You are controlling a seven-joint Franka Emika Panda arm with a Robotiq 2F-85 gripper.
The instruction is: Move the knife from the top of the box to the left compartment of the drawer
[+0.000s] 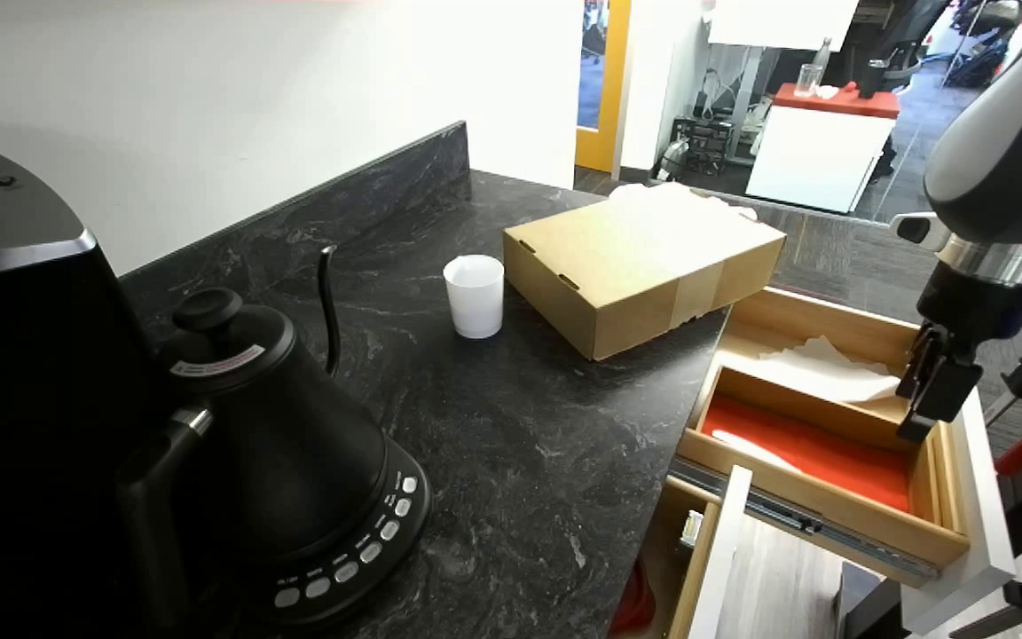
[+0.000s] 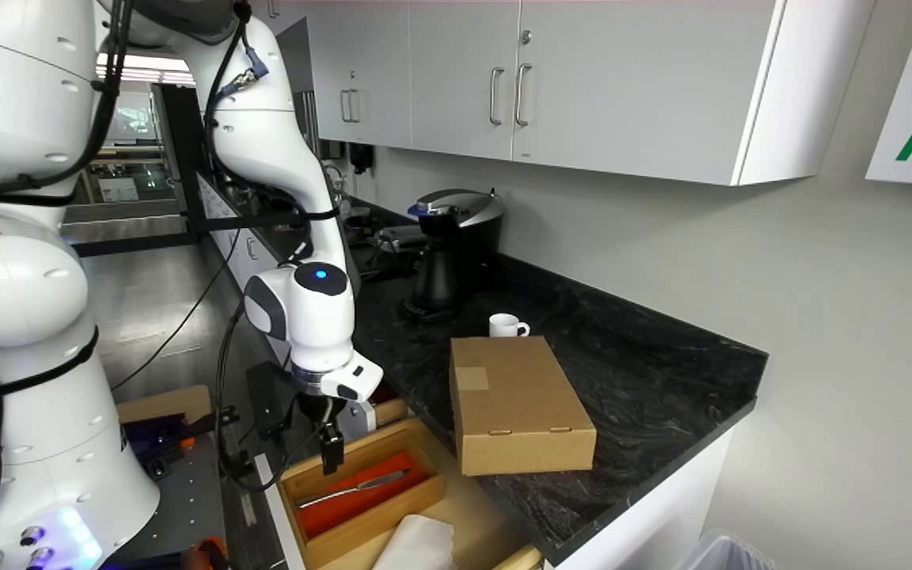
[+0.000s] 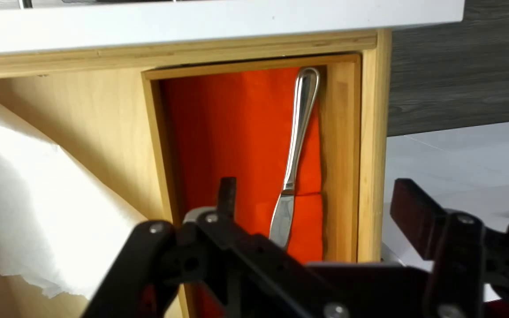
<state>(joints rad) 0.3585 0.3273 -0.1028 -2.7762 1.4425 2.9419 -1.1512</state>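
The knife (image 3: pixel 299 128) is silver and lies flat on the orange-red floor of a compartment in the light wooden drawer (image 3: pixel 374 145). It also shows there in an exterior view (image 2: pixel 353 488). In the wrist view its handle points up the picture, and the blade's tip is hidden behind a finger. The brown cardboard box (image 2: pixel 515 388) sits on the dark counter beside the drawer (image 1: pixel 830 486), and no knife shows on its top. My gripper (image 3: pixel 316 192) is open and empty above the drawer, apart from the knife. It shows in both exterior views (image 1: pixel 923 399) (image 2: pixel 332 455).
A white cup (image 1: pixel 475 297) stands on the counter (image 1: pixel 511 461) by the box. A black kettle (image 1: pixel 280 444) is farther along. White paper (image 3: pixel 29 190) lies in the drawer beside the orange-red compartment. A lower drawer (image 1: pixel 715 568) is partly open.
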